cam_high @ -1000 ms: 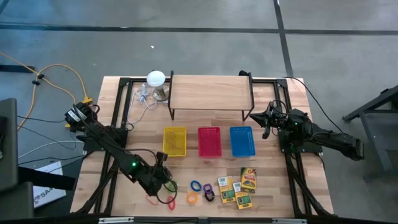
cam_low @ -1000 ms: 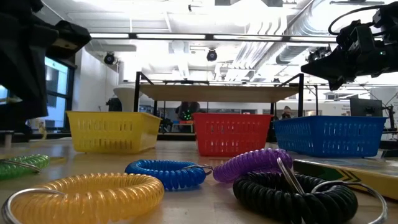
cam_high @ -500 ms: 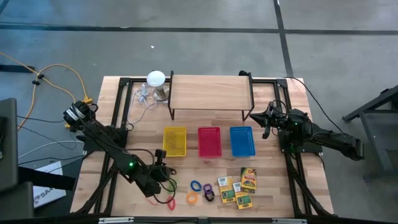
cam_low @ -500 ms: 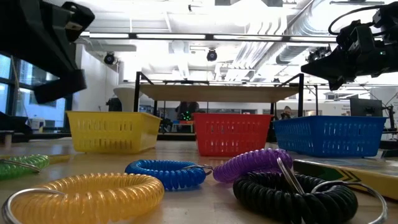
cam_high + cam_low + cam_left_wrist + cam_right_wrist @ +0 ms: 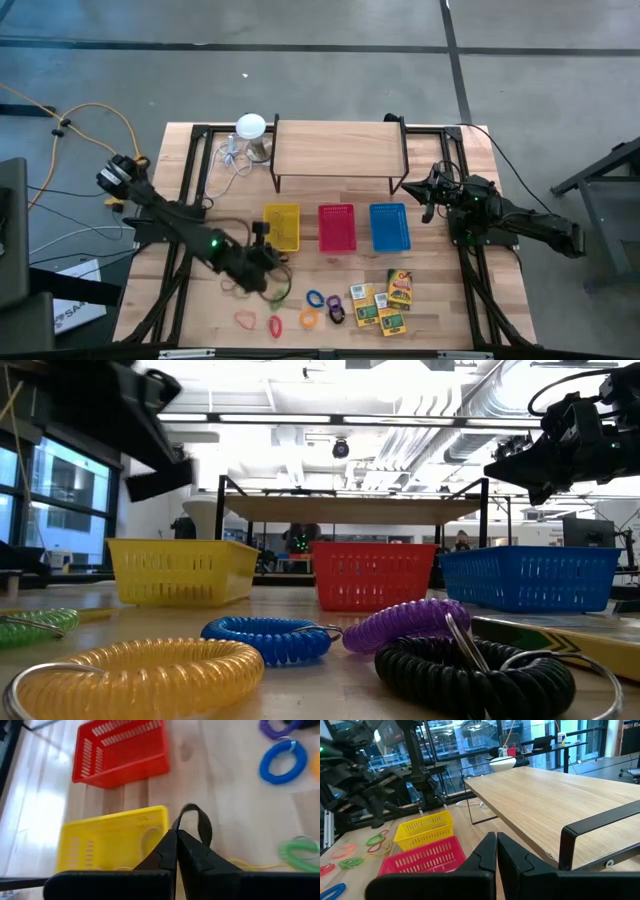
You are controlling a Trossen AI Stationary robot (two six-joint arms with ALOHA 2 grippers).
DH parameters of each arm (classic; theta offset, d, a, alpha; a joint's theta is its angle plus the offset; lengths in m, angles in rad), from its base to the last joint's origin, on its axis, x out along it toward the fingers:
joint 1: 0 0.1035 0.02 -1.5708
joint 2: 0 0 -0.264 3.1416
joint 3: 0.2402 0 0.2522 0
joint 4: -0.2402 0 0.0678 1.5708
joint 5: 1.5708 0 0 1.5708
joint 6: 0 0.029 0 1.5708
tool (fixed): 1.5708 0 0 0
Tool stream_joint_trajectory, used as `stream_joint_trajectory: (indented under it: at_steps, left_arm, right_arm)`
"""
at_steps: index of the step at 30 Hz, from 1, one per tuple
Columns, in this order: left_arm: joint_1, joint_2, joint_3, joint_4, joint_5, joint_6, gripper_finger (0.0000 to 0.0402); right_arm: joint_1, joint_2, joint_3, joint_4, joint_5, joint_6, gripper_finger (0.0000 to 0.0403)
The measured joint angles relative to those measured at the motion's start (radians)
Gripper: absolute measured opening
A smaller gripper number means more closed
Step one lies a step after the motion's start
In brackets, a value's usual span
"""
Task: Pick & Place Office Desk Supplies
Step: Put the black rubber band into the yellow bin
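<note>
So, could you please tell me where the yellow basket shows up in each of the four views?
High view: yellow basket is leftmost of the three baskets, beside the red basket.
Low view: left of centre, red basket to its right.
Left wrist view: lower left, below the red basket.
Right wrist view: centre-left, just behind the red basket.
Shared landmark: the red basket.

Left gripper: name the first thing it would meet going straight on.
Probably the yellow basket: the shut left gripper, holding a dark rubber band, points at its near corner, though depth is unclear.
</note>
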Motion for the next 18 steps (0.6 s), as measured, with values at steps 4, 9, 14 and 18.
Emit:
stream_joint_trajectory:
  at_steps: [4,9,14,18]
  left_arm:
    - [0.102,-0.026,0.0,-0.004,0.078,0.071,0.0]
    - [0.229,-0.026,0.0,-0.007,0.182,0.136,0.0]
    - [0.323,-0.026,0.0,-0.007,0.256,0.193,0.0]
    - [0.358,-0.026,-0.005,-0.031,0.266,0.199,0.0]
  right_arm:
    - [0.0,0.0,0.0,0.0,0.0,0.0,0.0002]
    - [0.0,0.0,0.0,0.0,0.0,0.0,0.0002]
    - [0.0,0.0,0.0,0.0,0.0,0.0,0.0002]
    - [0.0,0.0,0.0,0.0,0.0,0.0,0.0002]
